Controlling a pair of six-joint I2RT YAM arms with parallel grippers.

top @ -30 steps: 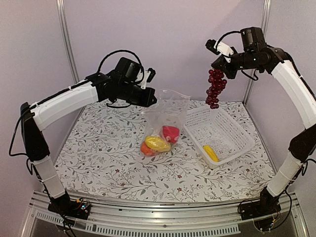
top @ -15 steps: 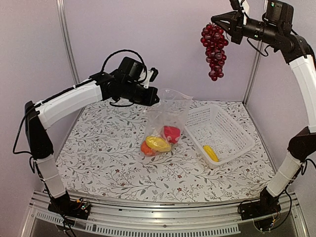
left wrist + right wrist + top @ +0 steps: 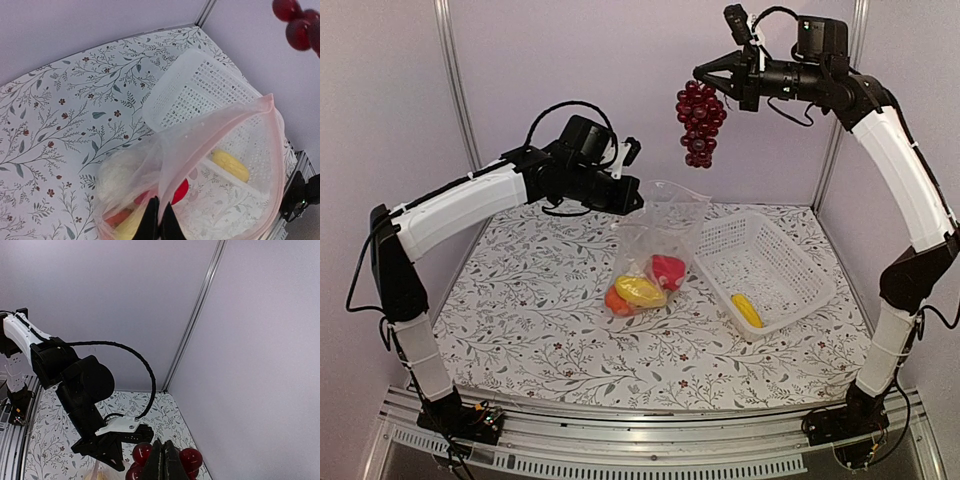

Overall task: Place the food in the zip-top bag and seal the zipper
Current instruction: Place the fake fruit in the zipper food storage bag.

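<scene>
The right gripper (image 3: 700, 72) is raised high above the bench (image 3: 520, 310), its jaws pinched fully shut on the top of the bunch of dark red grapes (image 3: 700, 125), which hangs straight down beneath it. The bunch is in the air above the clear bag (image 3: 660, 235), up and a little to the right of the bag's mouth and well apart from it. In the left wrist view a few grapes show at the top right corner. The left gripper (image 3: 635, 200) is also closed tight, pinching the bag's rim at the pinkish zipper strip (image 3: 225, 121) and holding the mouth up and open. Inside the bag lie a yellow piece (image 3: 638, 290), a red piece (image 3: 667, 270) and an orange piece (image 3: 616, 302). Just right of the bag stands the white basket (image 3: 790, 255), with another yellow piece (image 3: 747, 310) in it.
</scene>
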